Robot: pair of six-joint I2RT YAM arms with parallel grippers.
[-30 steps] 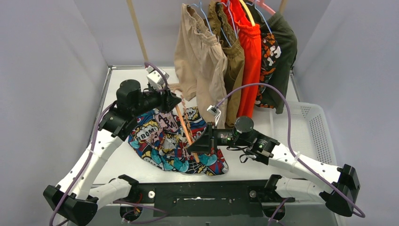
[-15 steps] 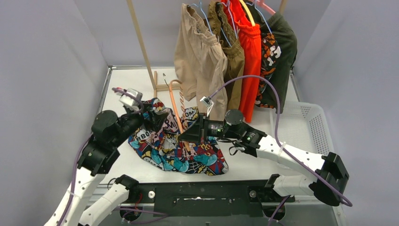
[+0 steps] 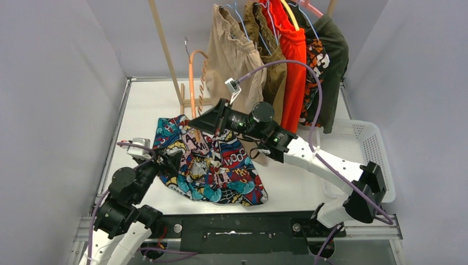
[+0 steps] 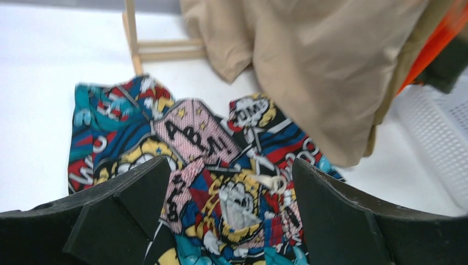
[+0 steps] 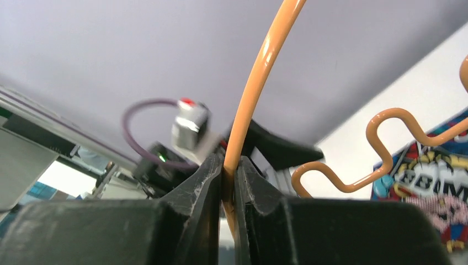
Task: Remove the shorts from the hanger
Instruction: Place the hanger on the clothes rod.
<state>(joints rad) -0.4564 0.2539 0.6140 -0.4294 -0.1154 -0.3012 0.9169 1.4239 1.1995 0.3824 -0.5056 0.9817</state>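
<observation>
Nearest, the left gripper (image 4: 229, 171) hovers with its jaws wide at the edge of the comic-print shorts (image 3: 215, 165), which lie on the table (image 3: 149, 105), already off their hanger. Beyond, the right gripper (image 5: 230, 163) pinches the bare orange hanger (image 3: 190, 83). I reckon it needs setting aside next, since 5 hanging pairs (image 3: 234, 66) wait behind.

A pair of comic-print shorts (image 3: 215, 171) lies spread on the white bench (image 3: 149, 105), toward its near edge. A wooden rack's foot (image 3: 190, 101) stands at the far side, a white perforated basket (image 3: 359, 149) at the right edge.
</observation>
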